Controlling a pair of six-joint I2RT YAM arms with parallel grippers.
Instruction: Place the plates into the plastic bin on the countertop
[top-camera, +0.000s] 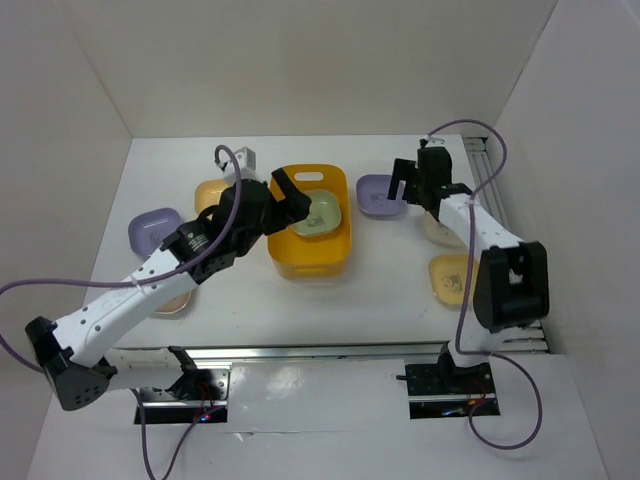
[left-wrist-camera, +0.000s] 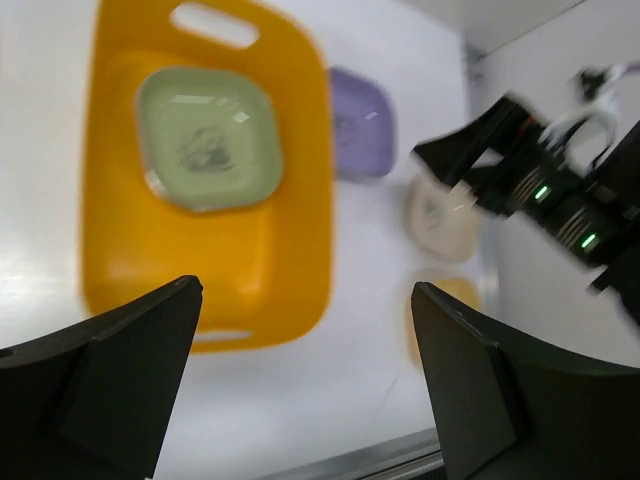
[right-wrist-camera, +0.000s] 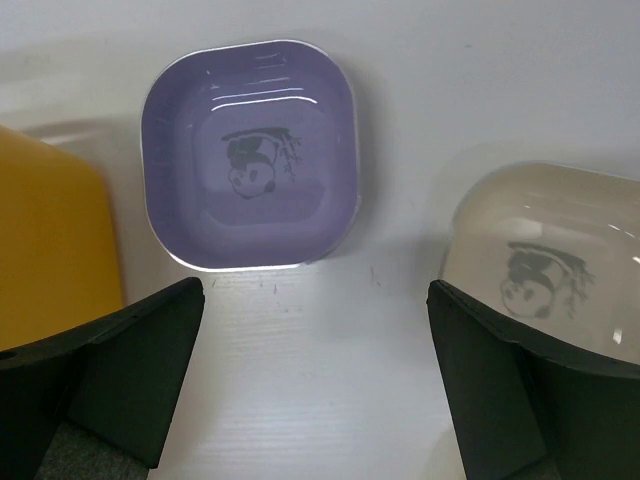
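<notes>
**Plastic bin** (top-camera: 300, 257): centre of countertop (top-camera: 360, 310), handle slot at its 12 o'clock end
**Green plate** (top-camera: 320, 213): inside the bin, in the 12 o'clock half
**Left gripper** (top-camera: 290, 195): above the bin, jaws spread wide, nothing between them
**Right gripper** (right-wrist-camera: 315, 290): jaws spread wide, empty, hovering over purple plate (right-wrist-camera: 250, 155)
**Purple plate**: on the countertop at 2 o'clock of the bin, just beside it
**Cream plate** (right-wrist-camera: 545, 255): 4 o'clock of the purple plate, near
**Yellow plate** (top-camera: 450, 277): 6 o'clock of the cream plate
**Second purple plate** (top-camera: 155, 230): 9 o'clock of the bin, well apart
</notes>
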